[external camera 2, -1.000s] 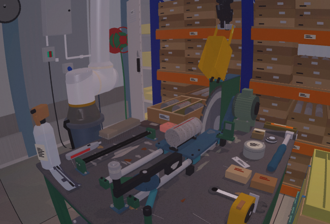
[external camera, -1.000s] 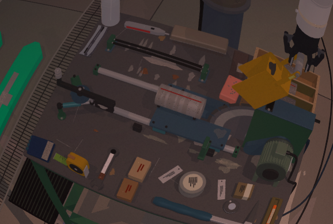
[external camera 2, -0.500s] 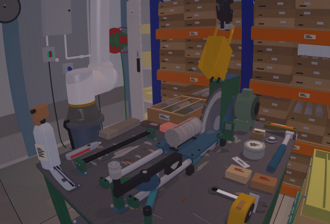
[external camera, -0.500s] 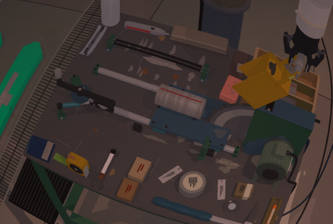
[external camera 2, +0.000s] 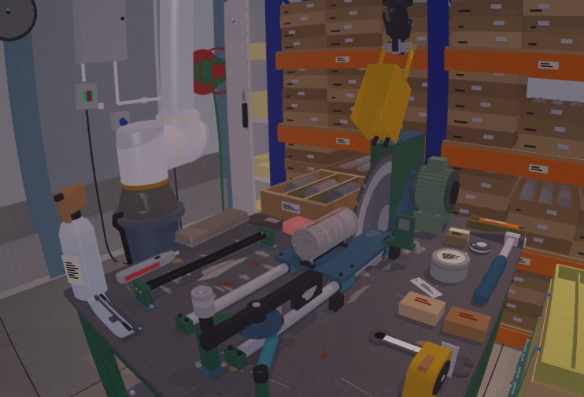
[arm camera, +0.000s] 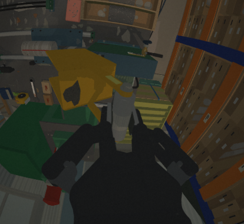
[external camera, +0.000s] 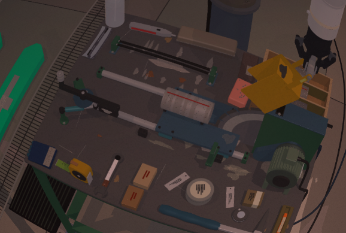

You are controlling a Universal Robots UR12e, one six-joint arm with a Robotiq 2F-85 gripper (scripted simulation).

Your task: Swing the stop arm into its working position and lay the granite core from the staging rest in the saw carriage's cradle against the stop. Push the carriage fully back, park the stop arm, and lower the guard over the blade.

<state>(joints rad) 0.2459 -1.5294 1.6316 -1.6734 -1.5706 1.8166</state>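
The saw blade (external camera 2: 377,195) is partly hidden behind the green housing (external camera: 287,136), with the yellow guard (external camera: 274,84) raised above it on its hinge. High over the housing, my gripper (external camera: 311,68) is closed on the guard's handle bar (external camera 2: 397,48). The speckled granite core (external camera: 188,104) with its red line lies in the blue carriage's cradle (external camera: 196,125), pushed back near the blade. The black stop arm (external camera: 89,98) lies along the rails at the table's near end, away from the core.
Behind the saw stand a wooden tray of cores (external camera 2: 311,190) and orange shelving with boxes. The empty staging rest (external camera: 164,55), a brush, spray bottle (external camera: 114,6), tape measure (external camera: 80,170), small boxes and a motor (external camera: 284,164) crowd the table.
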